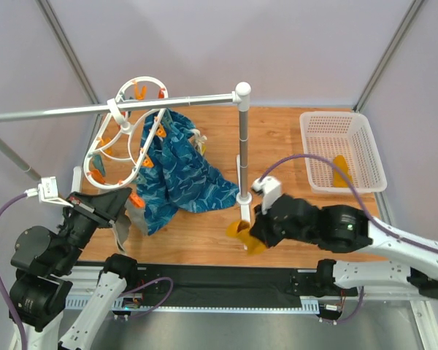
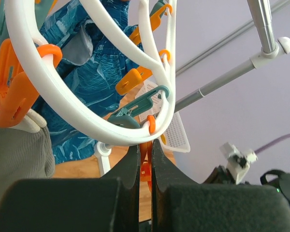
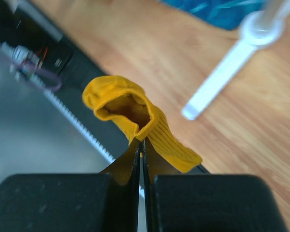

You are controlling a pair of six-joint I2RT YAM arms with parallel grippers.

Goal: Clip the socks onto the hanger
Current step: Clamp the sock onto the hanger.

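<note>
Nearest, at the near left: left fingers pressed together on an orange clip hanging just under the near rim of the hanger. Just left of that grip, a grey garment, apparently pinned by another orange clip. Hanger itself white, double-ringed, hooked on the grey rail at the far left, tilted toward the left arm. No yellow on any clip in view.

Right of the hanger, blue cloth draped down to the table. Further right, white post holding up the rail's end, standing near the table's middle.

Just right of the post's foot, at the near edge: right fingers shut on one sock, mustard-yellow, pinched through its body, open cuff pointing away from the fingers, seemingly lifted off the wood. Well apart from the hanger.

At the far right, white basket with the second sock lying inside, untouched.

Judged from this: early going. No sock clipped yet. One clip seemingly held ready on the left, one sock in hand on the right, gap between them not yet closed. Left to do: bringing this sock across to the held clip, getting it pinned, then fetching the one from the basket and pinning it too.
</note>
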